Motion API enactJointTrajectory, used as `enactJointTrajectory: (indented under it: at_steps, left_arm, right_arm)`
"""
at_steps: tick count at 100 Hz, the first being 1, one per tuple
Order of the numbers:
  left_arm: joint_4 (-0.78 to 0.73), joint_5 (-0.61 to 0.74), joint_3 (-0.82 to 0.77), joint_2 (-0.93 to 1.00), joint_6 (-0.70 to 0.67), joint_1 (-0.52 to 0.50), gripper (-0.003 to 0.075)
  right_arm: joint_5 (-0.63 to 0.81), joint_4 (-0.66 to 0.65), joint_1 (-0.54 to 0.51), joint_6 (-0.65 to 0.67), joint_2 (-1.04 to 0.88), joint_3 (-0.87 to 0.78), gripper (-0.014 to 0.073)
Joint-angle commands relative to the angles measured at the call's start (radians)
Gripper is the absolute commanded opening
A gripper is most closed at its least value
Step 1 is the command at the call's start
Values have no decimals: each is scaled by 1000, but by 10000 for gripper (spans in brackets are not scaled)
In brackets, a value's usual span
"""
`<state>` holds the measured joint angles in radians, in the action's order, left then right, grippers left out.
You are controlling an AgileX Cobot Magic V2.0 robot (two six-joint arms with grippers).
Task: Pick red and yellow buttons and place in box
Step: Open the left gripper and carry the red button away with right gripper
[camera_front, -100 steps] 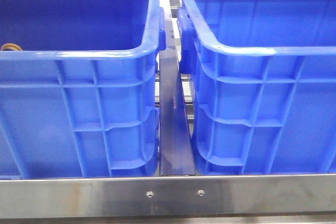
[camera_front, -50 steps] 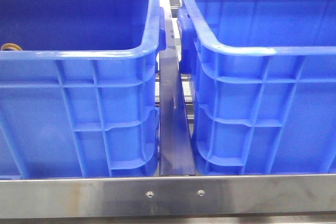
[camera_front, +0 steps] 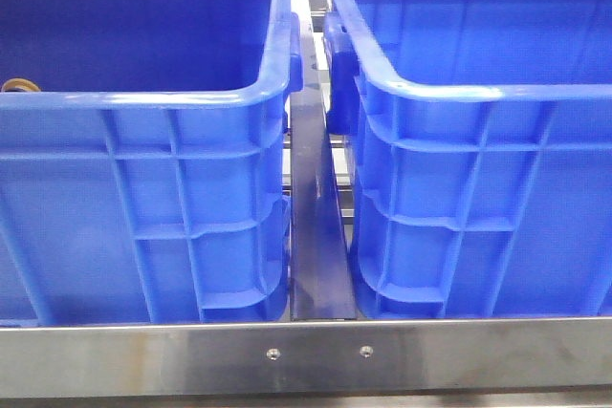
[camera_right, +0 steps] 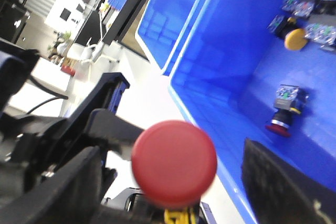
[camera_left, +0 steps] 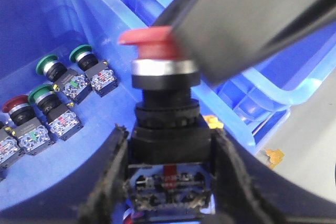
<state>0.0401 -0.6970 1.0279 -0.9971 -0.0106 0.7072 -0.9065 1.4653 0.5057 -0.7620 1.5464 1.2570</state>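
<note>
The left claw [camera_left: 169, 182] is clamped on a red mushroom-cap push button [camera_left: 164, 77], its two dark fingers [camera_left: 107, 177] pressing the sides of the button's black body, with the contact block showing low between them. The red cap points away from the wrist, a silver collar just beneath it. A dark blurred shape, too close to identify, covers part of the cap's far side.

Beyond the held button lies the floor of a blue crate [camera_left: 31, 35], and on it rest several more push buttons in a loose cluster: three green-capped ones [camera_left: 48, 65] and one dark red-capped one [camera_left: 16, 104], each lying on its side with its contact block attached.

In the right wrist view a red cap [camera_right: 174, 162] fills the near middle, seen face-on, with the left arm's black hardware behind it. The right claw [camera_right: 173, 182] stands spread wide, one dark finger [camera_right: 278, 182] on either side of the cap and neither touching it. Beside them another blue crate [camera_right: 210, 119] holds a red-capped button [camera_right: 283, 115] lying alone, and farther in an orange-yellow button [camera_right: 295, 38] among other units.

The front view shows two blue crates side by side, left [camera_front: 143, 93] and right [camera_front: 459, 93], behind a steel rail [camera_front: 306, 355], with neither arm in view.
</note>
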Motion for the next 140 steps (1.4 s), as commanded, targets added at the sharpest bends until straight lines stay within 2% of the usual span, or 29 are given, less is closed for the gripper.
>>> enactJointTrajectory:
  at_steps: [1,21,30,37,49,54,59,77,98,112,140]
  left_arm:
    - [7,72,26,18,-2,7,-19]
    - [7,72,26,18,-2,7,-18]
    - [7,68,26,18,-2,7,31]
    - [7,64,26,18,-2,7,147]
    - [7,56,26,18,-2,7,444]
    - [7,56,26,18,-2,5,527]
    - [5,54,26,18,-2,5,573]
    - [3,50,26,20,-4,5,575]
    - [-68,50,26,32,-80,-37,564]
    - [-104,50,26,32,-111,-139,564]
    - [-104,50,20,32,-111,-446,564]
  right_arm:
    - [-24,69,9,-15,-22,48,531]
    - [-37,69,9,-15,-21,51,262]
    - [-40,69,9,-15,-21,51,211]
    - [-40,67,9,-16,-21,51,211]
    - [-39,62,7,-31,-21,51,211]
    - [-35,62,7,-44,-21,51,211]
    - [-25,62,7,-56,-21,51,211]
    - [51,52,-14,-103,-26,51,211]
    - [128,-42,-113,-113,-78,51,211]
    - [134,-115,-208,-113,-125,50,211]
    - [136,-204,-417,-113,-209,7,211]
